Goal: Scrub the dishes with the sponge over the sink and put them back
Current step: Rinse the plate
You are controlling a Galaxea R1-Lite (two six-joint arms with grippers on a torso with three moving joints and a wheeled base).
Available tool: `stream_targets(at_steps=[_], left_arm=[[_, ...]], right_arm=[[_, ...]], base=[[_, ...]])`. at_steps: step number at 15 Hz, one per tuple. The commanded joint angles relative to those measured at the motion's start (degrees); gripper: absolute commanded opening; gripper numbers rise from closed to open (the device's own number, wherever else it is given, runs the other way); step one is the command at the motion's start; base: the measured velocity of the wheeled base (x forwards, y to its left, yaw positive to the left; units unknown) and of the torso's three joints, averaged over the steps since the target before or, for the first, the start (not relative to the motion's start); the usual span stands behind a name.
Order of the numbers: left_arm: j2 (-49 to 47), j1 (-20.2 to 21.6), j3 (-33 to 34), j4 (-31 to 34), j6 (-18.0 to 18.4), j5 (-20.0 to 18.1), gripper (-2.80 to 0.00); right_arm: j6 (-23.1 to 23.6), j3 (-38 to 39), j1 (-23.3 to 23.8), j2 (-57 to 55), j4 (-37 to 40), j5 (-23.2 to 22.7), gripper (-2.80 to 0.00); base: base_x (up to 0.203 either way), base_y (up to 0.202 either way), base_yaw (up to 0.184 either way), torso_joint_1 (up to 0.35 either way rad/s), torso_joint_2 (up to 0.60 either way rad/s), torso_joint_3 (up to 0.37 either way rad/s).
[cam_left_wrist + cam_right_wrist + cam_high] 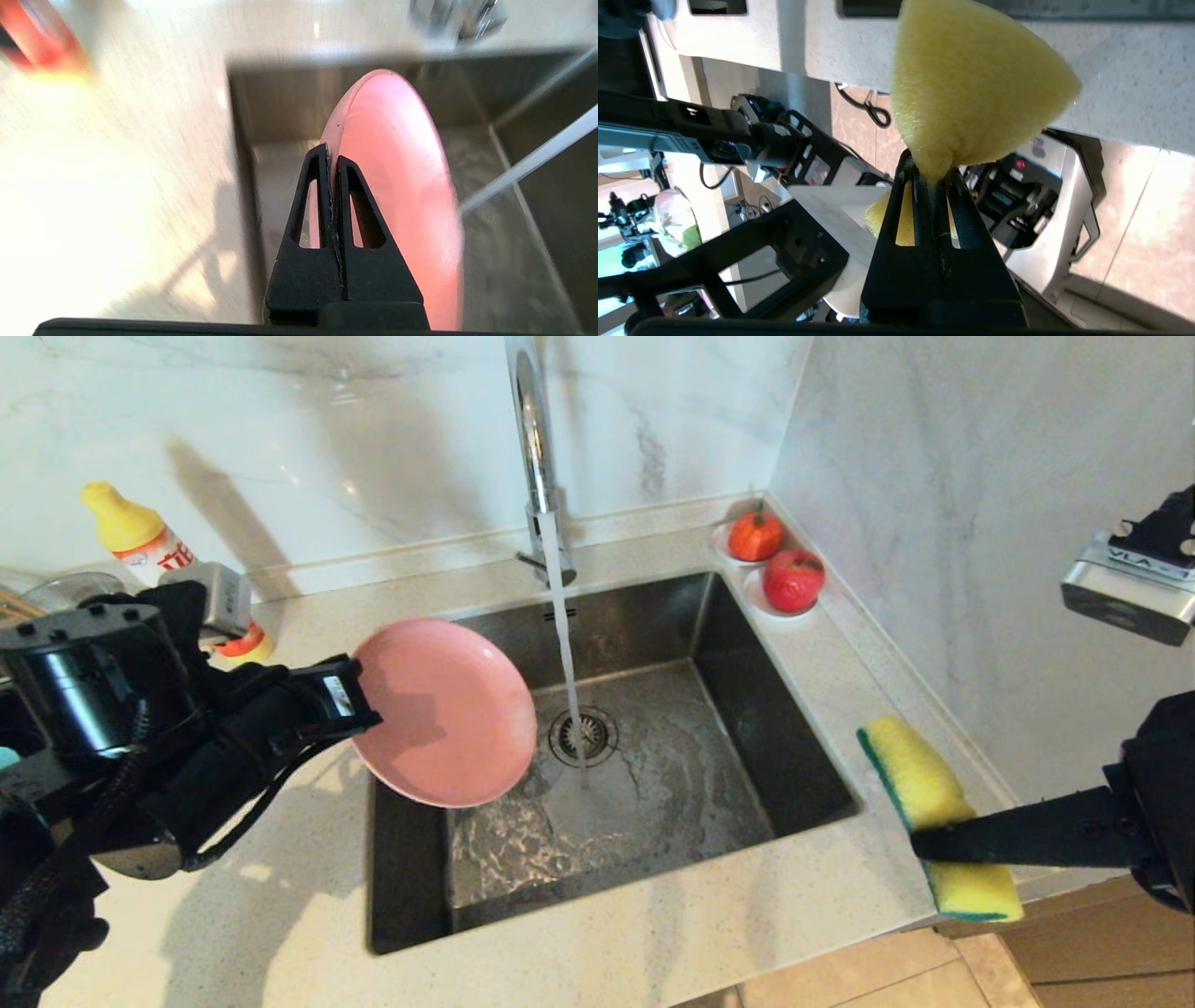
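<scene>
Over the sink [794, 728], left gripper [359, 695] clamping pink plate [448, 719]; right gripper [920, 845] pinching sponge [920, 779] beside.

the head view looks forward and down from above the sink [653, 784], taking in the tap [537, 448], the worktop [653, 933] and both arms at its sides. the left wrist view sits close behind the left gripper [331, 154], facing along the plate [402, 196] into the sink, a part shared with the head view. the right wrist view sits close behind the right gripper [931, 170], facing past the sponge [971, 88] at the worktop's front edge and the floor.
</scene>
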State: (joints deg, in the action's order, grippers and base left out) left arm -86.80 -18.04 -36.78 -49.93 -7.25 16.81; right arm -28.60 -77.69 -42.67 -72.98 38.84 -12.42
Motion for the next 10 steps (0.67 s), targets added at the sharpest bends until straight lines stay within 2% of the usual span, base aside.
stream_targets(at_steps=[1,2,3,5,6,10], left_arm=[[4.4,0.6,2.0,-4.9,6.9,-0.1,-2.8],[4.8,0.6,2.9,-6.8,8.7,-0.4,-2.8],[5.0,0.6,4.2,-11.3,12.7,-1.0,-2.8],[5.3,0.6,7.6,-19.2,22.3,-7.1,-2.8],[5.5,0.6,9.1,-21.0,26.5,-9.3,-2.8],[5.9,0.5,12.5,-26.0,37.7,-15.2,-2.8]], right_arm=[[-0.1,0.7,0.1,0.8,0.2,-0.1,-2.8],[-0.1,0.9,0.2,0.9,0.2,-0.1,-2.8],[-0.1,1.2,0.2,1.2,0.3,-0.1,-2.8],[-0.1,2.1,0.3,1.2,0.2,-0.1,-2.8],[-0.2,2.3,0.4,0.9,0.2,-0.1,-2.8],[-0.2,2.4,0.4,0.0,0.1,-0.1,-2.8]], base=[[0.0,0.0,0.0,0.0,0.0,0.0],[0.0,0.0,0.0,0.0,0.0,0.0],[0.0,0.0,0.0,0.0,0.0,0.0],[0.0,0.0,0.0,0.0,0.0,0.0],[0.0,0.0,0.0,0.0,0.0,0.0],[0.0,0.0,0.0,0.0,0.0,0.0]])
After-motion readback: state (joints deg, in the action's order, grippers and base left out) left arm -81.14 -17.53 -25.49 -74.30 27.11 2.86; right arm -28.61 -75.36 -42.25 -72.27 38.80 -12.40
